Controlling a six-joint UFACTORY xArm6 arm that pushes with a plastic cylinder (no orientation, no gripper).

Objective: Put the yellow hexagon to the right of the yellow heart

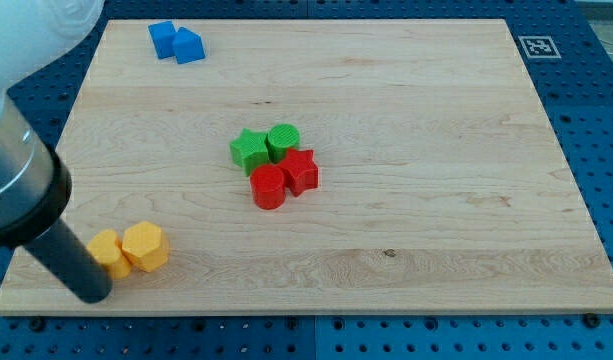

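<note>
We carry no claw, only a rod, so nothing opens or grips. Just up-right of our tip (92,293) sits the yellow heart (108,252), and the yellow hexagon (146,246) touches its far side. It already looks placed, so any push should be slight.

My rod comes in from the view's upper left as a thick grey cylinder, narrowing to a dark shaft that slants down toward the view's lower right. My tip (92,293) rests low on the table near the view's bottom left corner, just to the view's left of the yellow heart (108,252), close against it
</note>
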